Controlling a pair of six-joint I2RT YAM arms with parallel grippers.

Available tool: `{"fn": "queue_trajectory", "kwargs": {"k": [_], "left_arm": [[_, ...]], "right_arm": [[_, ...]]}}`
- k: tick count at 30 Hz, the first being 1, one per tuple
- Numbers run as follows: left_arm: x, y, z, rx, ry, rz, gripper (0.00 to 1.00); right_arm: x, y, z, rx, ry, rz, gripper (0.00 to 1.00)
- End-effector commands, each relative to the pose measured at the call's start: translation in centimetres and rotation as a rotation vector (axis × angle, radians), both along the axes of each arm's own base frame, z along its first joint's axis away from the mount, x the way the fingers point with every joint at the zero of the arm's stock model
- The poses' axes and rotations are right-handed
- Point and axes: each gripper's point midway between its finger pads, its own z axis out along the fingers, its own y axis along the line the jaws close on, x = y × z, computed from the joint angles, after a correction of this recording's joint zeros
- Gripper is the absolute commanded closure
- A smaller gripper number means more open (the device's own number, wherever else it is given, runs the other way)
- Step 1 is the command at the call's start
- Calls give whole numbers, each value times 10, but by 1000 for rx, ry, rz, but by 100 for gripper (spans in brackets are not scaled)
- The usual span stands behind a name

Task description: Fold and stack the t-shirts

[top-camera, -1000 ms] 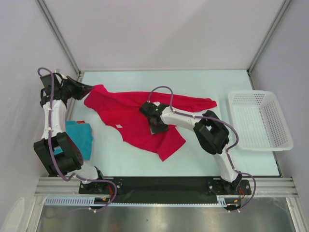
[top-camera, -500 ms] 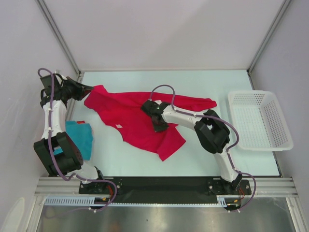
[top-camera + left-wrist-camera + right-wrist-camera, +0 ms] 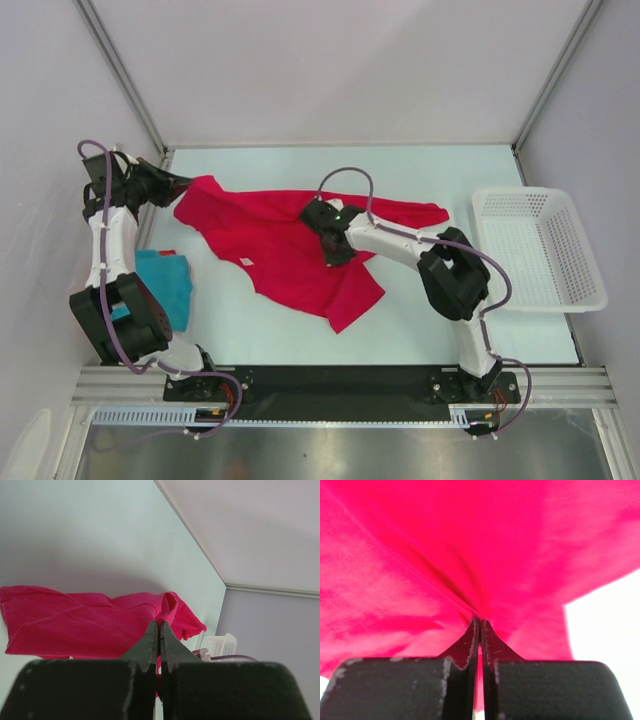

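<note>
crimson-pink t-shirt [image 3: 262, 240] pinched in right end effector [image 3: 480, 622], corner in left end effector [image 3: 159, 625]

Left gripper [image 3: 182, 183] is sitting at ten o'clock, jaws pressed together; right gripper [image 3: 337, 257] is pointing downward near centre, jaws together.

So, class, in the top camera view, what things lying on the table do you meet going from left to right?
teal t-shirt → crimson t-shirt → white mesh basket
</note>
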Motion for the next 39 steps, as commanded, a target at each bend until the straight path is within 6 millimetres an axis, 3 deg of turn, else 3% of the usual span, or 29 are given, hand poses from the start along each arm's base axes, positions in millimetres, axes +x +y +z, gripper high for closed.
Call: {"fn": "queue_trajectory", "kwargs": {"k": [1, 2, 3, 6, 7, 9, 10, 12, 13, 15, 16, 17, 18, 19, 20, 21, 22, 23, 24, 26, 30, 34, 36, 39], "left_arm": [[7, 1, 45, 19, -112, -28, 100], [7, 0, 51, 13, -121, -29, 100], [6, 0, 59, 17, -135, -28, 100], [3, -3, 87, 20, -180, -31, 100], [1, -5, 104, 28, -209, -34, 100], [-4, -9, 123, 29, -237, -48, 100], [-10, -13, 142, 38, -266, -56, 100], [-21, -21, 163, 36, -297, -82, 100], [-27, -25, 181, 47, -337, -92, 100], [-44, -36, 216, 57, -430, -114, 100], [-49, -39, 220, 46, -456, -119, 100], [-67, -49, 238, 18, -500, -124, 100], [-74, -56, 249, 13, -556, -160, 100], [-77, -58, 239, -23, -540, -161, 100], [-83, -63, 242, -70, -542, -157, 100], [-100, -68, 261, -44, -630, -144, 100], [-102, -66, 252, -70, -622, -115, 100], [-109, -68, 257, -101, -629, -97, 100], [-125, -74, 268, -91, -668, -91, 100], [-137, -76, 280, -98, -699, -48, 100], [-170, -89, 312, -114, -786, -39, 100], [-194, -100, 351, -112, -870, -50, 100], [-200, -102, 366, -110, -903, -55, 100], [-213, -107, 404, -82, -986, -67, 100]], "right_arm": [[45, -36, 116, 63, -226, -77, 100], [52, -47, 136, 52, -265, -95, 100], [60, -51, 175, 97, -339, -113, 100], [76, -89, 237, 94, -451, -166, 100], [88, -105, 275, 112, -528, -200, 100], [87, -126, 307, 107, -571, -232, 100], [86, -139, 341, 130, -642, -266, 100], [78, -157, 368, 117, -693, -290, 100], [68, -170, 395, 139, -756, -318, 100], [53, -182, 414, 153, -794, -335, 100], [46, -187, 423, 160, -818, -348, 100], [31, -199, 437, 182, -852, -364, 100], [23, -200, 442, 192, -865, -365, 100], [16, -206, 447, 186, -884, -379, 100], [2, -218, 455, 197, -904, -395, 100], [-6, -219, 458, 203, -911, -392, 100], [-14, -228, 462, 199, -926, -413, 100], [-21, -234, 462, 195, -926, -422, 100], [-33, -243, 467, 213, -941, -432, 100], [-50, -257, 473, 243, -960, -448, 100], [-70, -273, 476, 278, -973, -465, 100], [-80, -282, 484, 307, -1000, -482, 100], [-81, -282, 486, 320, -1008, -481, 100], [-75, -279, 488, 315, -1019, -481, 100]]}}
